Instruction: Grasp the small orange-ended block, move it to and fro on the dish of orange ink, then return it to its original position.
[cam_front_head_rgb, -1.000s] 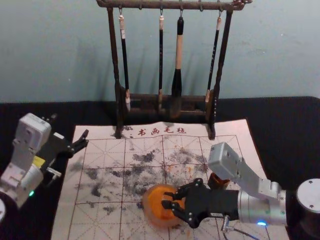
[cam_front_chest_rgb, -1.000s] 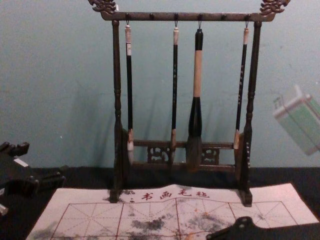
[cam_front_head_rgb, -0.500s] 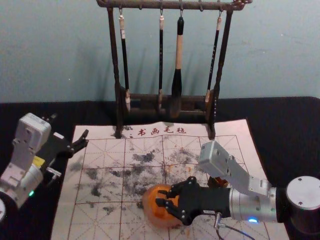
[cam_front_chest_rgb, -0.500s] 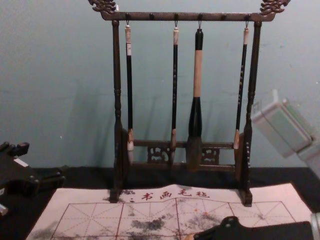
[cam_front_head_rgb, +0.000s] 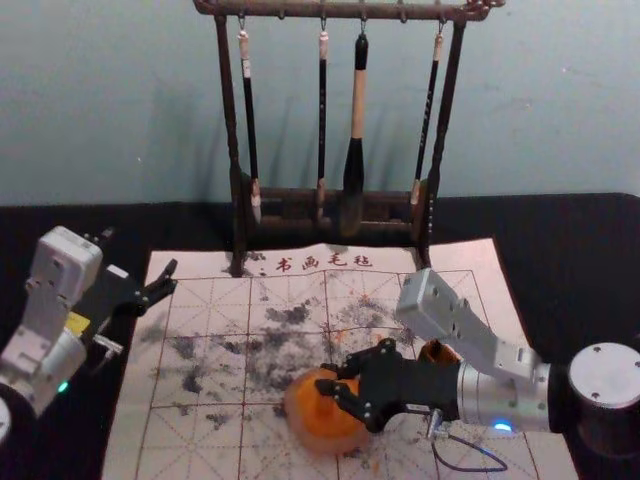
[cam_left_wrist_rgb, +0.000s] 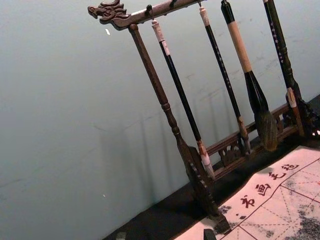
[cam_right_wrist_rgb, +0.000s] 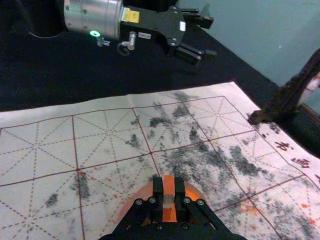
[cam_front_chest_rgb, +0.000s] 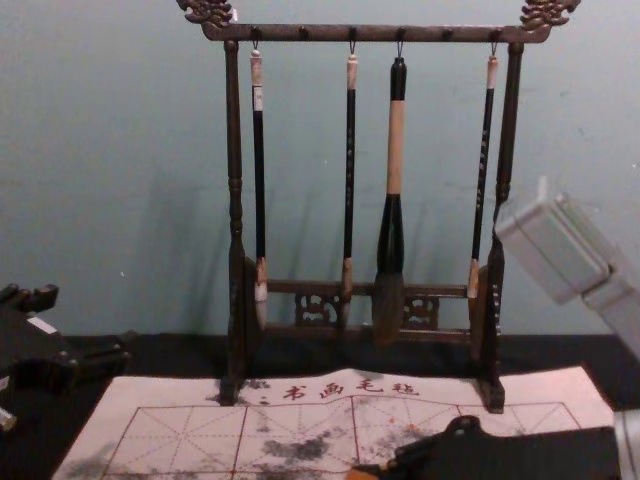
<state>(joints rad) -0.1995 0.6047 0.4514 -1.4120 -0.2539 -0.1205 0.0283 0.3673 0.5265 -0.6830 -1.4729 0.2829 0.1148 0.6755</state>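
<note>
Head view has the right gripper (cam_front_head_rgb: 327, 377) nudged rackward, dish of orange ink (cam_front_head_rgb: 325, 440) unmoved. Its jaws are clamped on the small orange-ended block (cam_right_wrist_rgb: 169, 186) over the dish, so probably mid-rub, return still to do. Left gripper's (cam_right_wrist_rgb: 213, 37) parked left, jaws apart.

The ink (cam_front_head_rgb: 325, 425) is orange, the mat (cam_front_head_rgb: 200, 300) red-gridded (smudged black)
</note>
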